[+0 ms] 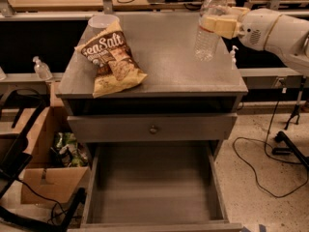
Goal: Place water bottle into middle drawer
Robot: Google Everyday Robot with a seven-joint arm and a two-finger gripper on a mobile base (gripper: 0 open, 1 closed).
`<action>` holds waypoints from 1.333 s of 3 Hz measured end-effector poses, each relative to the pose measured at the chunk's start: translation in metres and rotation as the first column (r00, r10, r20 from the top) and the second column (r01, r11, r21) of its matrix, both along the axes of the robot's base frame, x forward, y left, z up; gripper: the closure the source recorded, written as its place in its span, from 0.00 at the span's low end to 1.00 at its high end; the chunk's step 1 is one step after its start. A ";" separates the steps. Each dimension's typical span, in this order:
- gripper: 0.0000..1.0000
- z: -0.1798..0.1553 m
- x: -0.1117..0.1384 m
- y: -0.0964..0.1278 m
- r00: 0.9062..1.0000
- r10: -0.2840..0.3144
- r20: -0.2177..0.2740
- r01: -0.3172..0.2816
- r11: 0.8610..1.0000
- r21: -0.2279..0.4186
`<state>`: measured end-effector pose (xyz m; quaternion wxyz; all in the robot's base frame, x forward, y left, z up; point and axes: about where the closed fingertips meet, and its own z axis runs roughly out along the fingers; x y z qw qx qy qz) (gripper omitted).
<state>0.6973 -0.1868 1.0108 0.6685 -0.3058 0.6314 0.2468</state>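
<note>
- Currently held: gripper [218, 26], closed round the water bottle [206, 45] just under its shoulder. The white cap stands above the gripper and the ribbed body hangs below it.
- Water bottle, attitude: leaning a little, base low over the bench [174, 57]. The base is clear of the surface.
- Middle drawer [154, 192]: pulled open, well below the gripper and nearer the camera. Its grey floor is bare where I can see it, with low walls either side.
- Knobbed drawer front [153, 128]: shut. It lies between the gripper's height and the open drawer, under the bench lip.
- Chip bag [112, 58]: flat on the bench, well off to the side of the gripper, with a clear cup [102, 21] behind it. I judge neither to be in my path.
- Small pump bottle [233, 55]: just below the gripper, beyond the bench edge. I mean to keep away from it.
- Step in hand, my judgement: carry out and down. With the base free, I would bring the bottle out past the bench lip and the knobbed front before lowering.
- Placement note: aim for mid-floor of the drawer, away from the walls. The thin ribbed plastic will flex, so I would hold the grip firm and let go only once the base is seated, since a leaning bottle is likely to topple.
</note>
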 end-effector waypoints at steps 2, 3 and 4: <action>1.00 -0.004 -0.138 0.016 0.991 0.131 0.007 -0.130 0.990 -0.049; 1.00 -0.061 -0.206 0.037 0.982 0.180 -0.055 -0.183 0.980 -0.077; 1.00 -0.064 -0.203 0.041 0.982 0.182 -0.053 -0.186 0.980 -0.072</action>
